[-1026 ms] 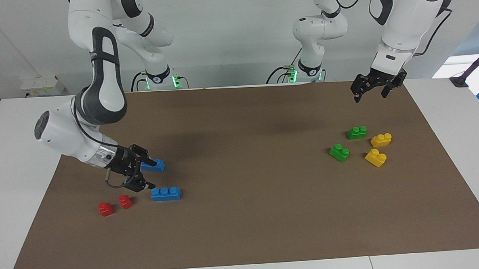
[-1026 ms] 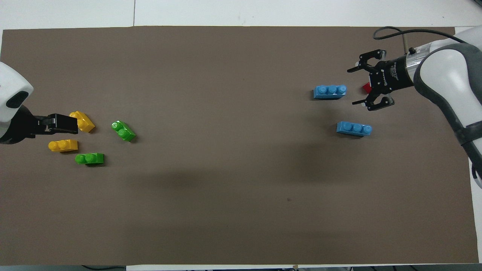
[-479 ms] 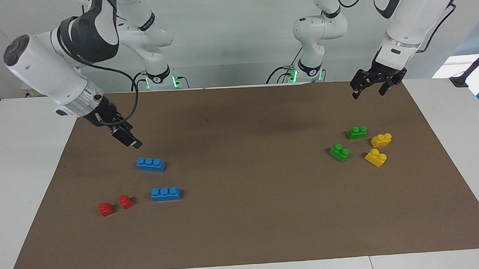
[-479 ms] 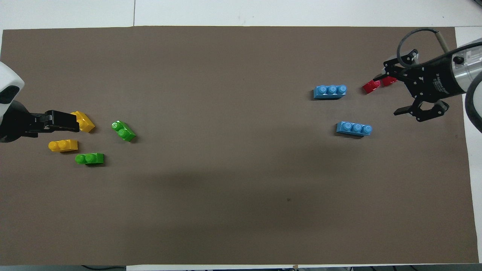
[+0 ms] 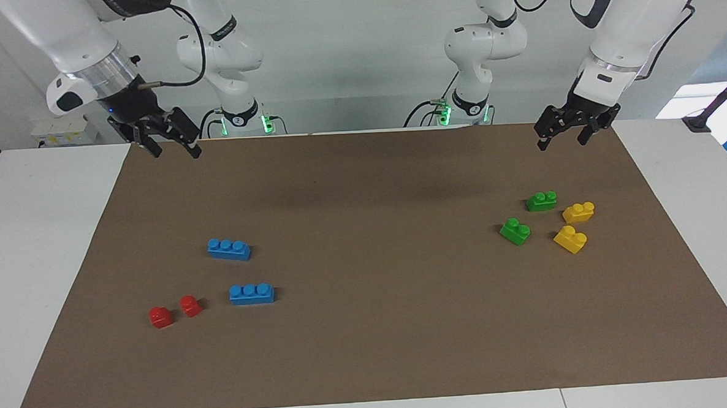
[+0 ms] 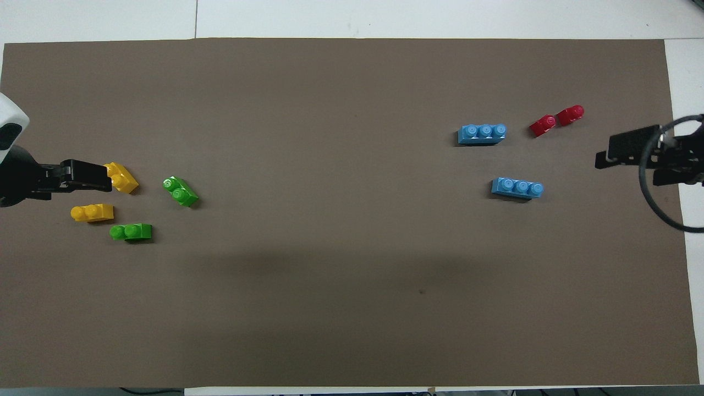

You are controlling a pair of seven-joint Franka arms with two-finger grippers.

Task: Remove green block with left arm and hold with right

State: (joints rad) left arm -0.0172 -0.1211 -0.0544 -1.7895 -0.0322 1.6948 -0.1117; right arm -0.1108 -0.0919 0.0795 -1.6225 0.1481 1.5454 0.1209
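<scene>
Your right gripper (image 5: 169, 142) hangs high over the mat's edge by its base, fingers spread and empty, and it is still drawing up and back. Below it lie two blue bricks (image 5: 229, 249) and two red blocks (image 5: 161, 317), well apart from the task. Toward the left arm's end, the green block (image 5: 541, 201) rests beside its twin (image 5: 515, 231) and two yellow blocks (image 5: 570, 239); these crowd your approach. Your left gripper (image 5: 572, 130) hovers spread above that cluster, holding nothing.
</scene>
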